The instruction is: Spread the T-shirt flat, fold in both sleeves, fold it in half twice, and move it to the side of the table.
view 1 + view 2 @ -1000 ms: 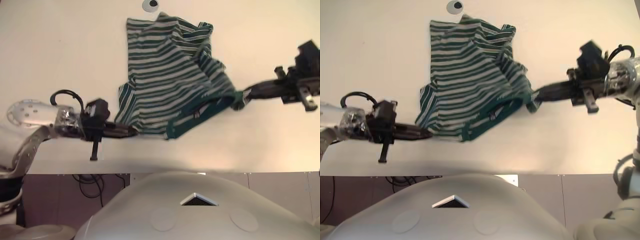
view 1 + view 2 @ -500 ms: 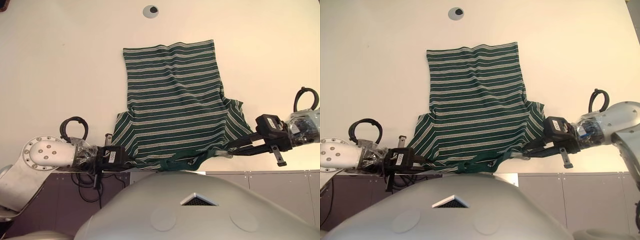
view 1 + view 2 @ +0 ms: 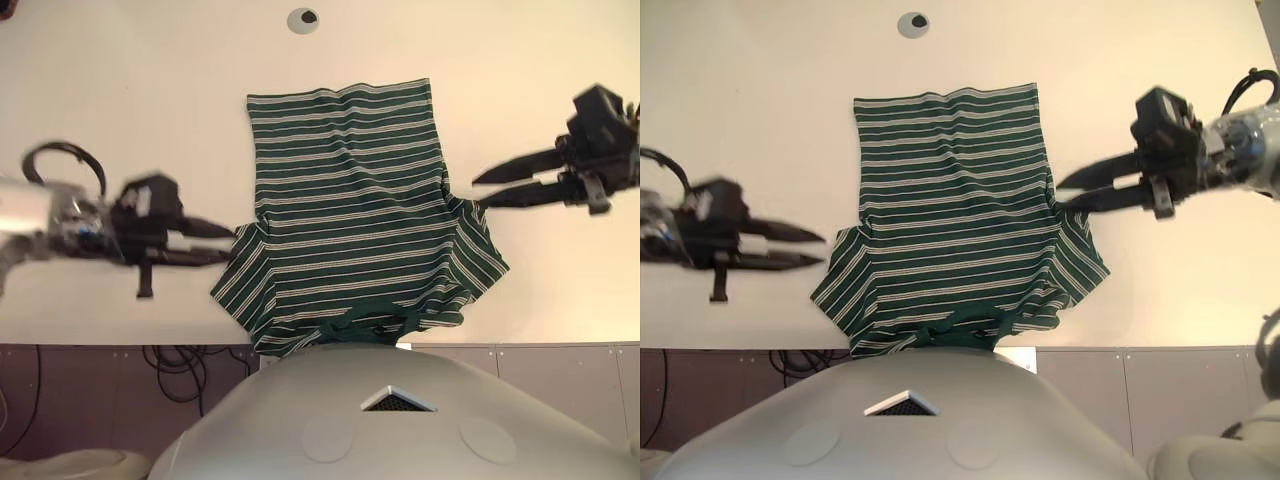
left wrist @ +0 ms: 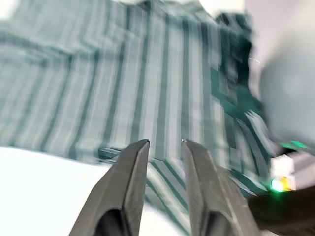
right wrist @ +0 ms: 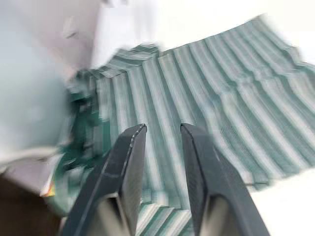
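the green, white-striped t-shirt [image 3: 350,210] lies spread flat in the middle of the cream worktop [image 3: 120,100]. its hem is toward the top of the frame. its collar [image 3: 365,322] is at the bottom, right at the worktop's near edge. the lower-left sleeve [image 3: 238,290] and the lower-right sleeve [image 3: 482,250] fan out to either side.

the left gripper [image 3: 232,245] hovers at mid left, tips pointing in at the edge of the lower-left sleeve. its jaws stand apart and hold nothing. whether the tips touch the cloth cannot be told. the left wrist view shows the two dark fingers [image 4: 128,187] parted over striped fabric.

the right gripper [image 3: 478,192] is at the upper right, tips at the shirt's side just above the lower-right sleeve. its jaws are also apart and empty.

a round grommet [image 3: 303,18] sits in the worktop at top centre, well apart from the hem. dark cables [image 3: 175,358] hang below the worktop at lower left.
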You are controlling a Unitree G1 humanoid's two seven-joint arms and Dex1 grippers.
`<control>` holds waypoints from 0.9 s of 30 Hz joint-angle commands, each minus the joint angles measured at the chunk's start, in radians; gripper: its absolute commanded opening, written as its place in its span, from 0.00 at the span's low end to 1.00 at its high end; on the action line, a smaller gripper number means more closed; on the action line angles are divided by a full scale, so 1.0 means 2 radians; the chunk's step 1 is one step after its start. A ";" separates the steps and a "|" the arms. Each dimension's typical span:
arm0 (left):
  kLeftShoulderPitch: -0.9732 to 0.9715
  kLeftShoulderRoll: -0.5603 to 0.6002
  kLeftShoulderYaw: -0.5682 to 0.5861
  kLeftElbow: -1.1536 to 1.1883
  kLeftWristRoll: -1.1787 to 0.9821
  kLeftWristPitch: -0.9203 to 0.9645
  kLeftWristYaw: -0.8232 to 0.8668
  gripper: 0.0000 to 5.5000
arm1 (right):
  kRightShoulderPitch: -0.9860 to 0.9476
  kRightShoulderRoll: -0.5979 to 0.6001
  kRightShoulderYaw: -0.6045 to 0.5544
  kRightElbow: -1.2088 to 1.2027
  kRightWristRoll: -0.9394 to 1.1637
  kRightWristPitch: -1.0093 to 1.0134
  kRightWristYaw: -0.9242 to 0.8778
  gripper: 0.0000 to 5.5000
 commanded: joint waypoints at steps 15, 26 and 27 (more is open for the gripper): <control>-0.205 -0.271 -0.277 0.444 0.321 -0.198 0.156 0.21 | -0.038 0.222 0.138 0.235 -0.248 -0.111 -0.251 0.23; -0.399 -0.386 -0.226 0.816 0.381 -0.343 0.387 0.21 | -0.204 0.344 0.045 0.568 -0.268 -0.336 -0.531 0.23; -0.408 -0.386 -0.216 0.828 0.380 -0.355 0.393 0.21 | -0.212 0.348 0.031 0.577 -0.263 -0.353 -0.538 0.23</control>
